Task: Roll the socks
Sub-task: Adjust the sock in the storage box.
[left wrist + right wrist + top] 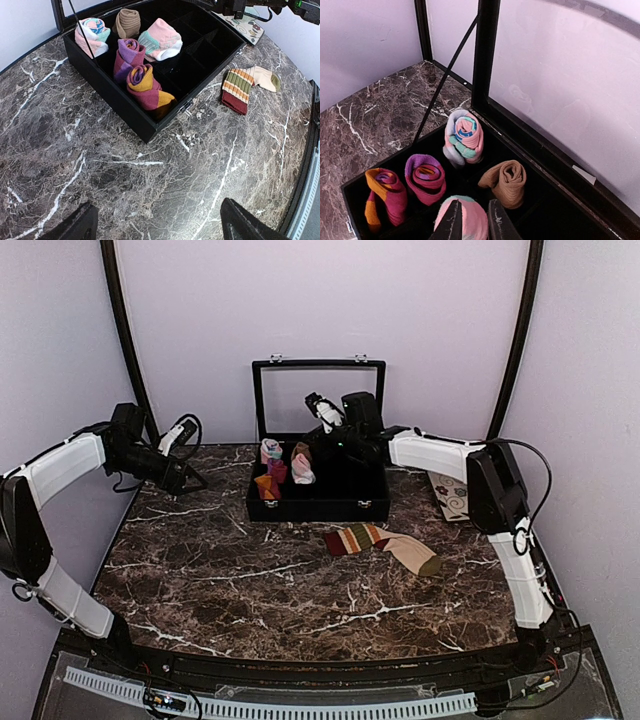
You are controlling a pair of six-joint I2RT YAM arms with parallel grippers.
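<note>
Your right gripper [476, 204] has its jaws partly open, with a gap between them and nothing in it. It hangs over the pink roll [462, 220], which sits in the box [320, 508] next to the brown roll [506, 182]; the left wrist view shows that roll with no finger on it. Your left gripper [157, 201] is spread wide and empty over the marble table [125, 165], left of the box. The striped sock [380, 543] lies flat on the table just before the box's right front corner, well apart from both grippers.
</note>
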